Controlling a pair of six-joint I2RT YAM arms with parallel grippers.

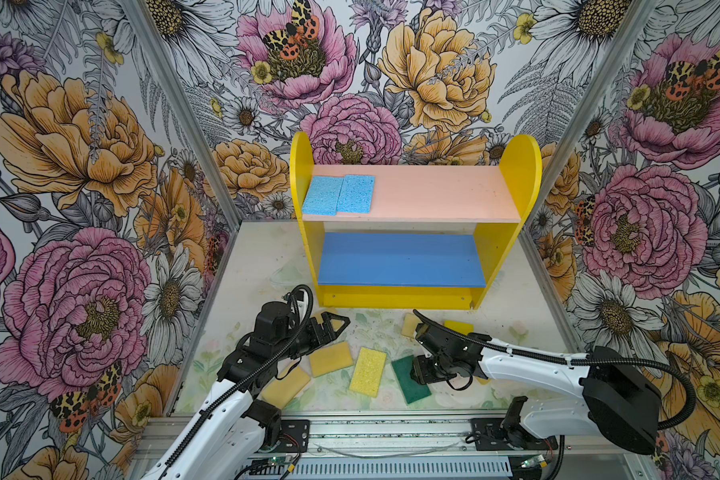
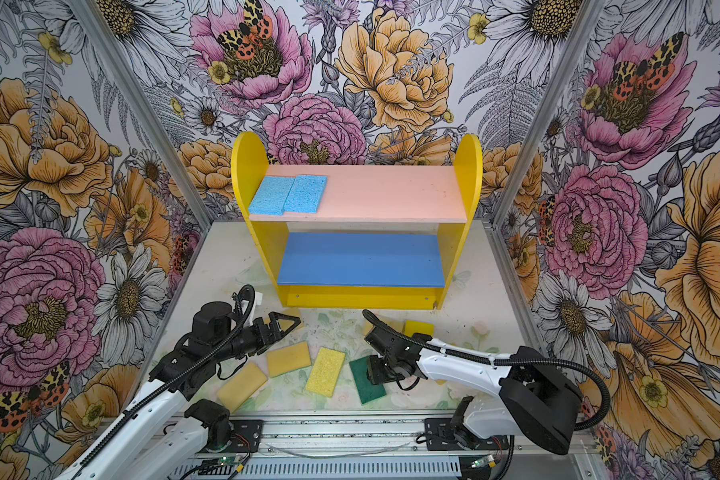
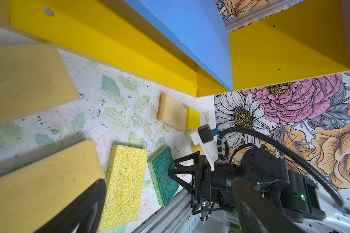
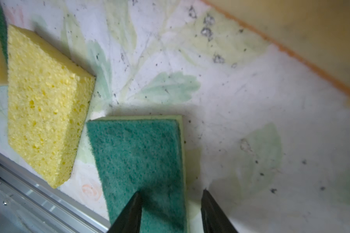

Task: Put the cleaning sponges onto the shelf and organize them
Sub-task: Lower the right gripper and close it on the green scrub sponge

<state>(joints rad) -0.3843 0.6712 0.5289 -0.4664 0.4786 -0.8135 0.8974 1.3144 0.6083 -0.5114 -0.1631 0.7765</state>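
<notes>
From where I stand, the right gripper point(image 4: 171, 192) has its fingers narrowly parted astride one edge of the dark green sponge point(image 4: 137, 153) lying flat on the table point(image 1: 267, 257), while the left gripper point(image 1: 336, 321) hangs wide open near the shelf point(image 1: 512, 257), whose pink upper board point(image 1: 433, 191) carries 2 light blue sponges point(image 1: 321, 197).

Floral walls point(image 1: 80, 166) enclose a speckled tabletop point(image 1: 375, 332) — metal rail point(image 1: 391, 428) (front edge).

10 sponges point(image 1: 367, 371), 1 shelf point(image 1: 520, 174), 2 arms point(image 1: 528, 359)

A lab test cell (staged): floral wallpaper panels point(image 1: 80, 166), aluminium framing point(image 1: 179, 108), robot arms point(image 1: 528, 363) on a rail point(image 1: 391, 430).
</notes>
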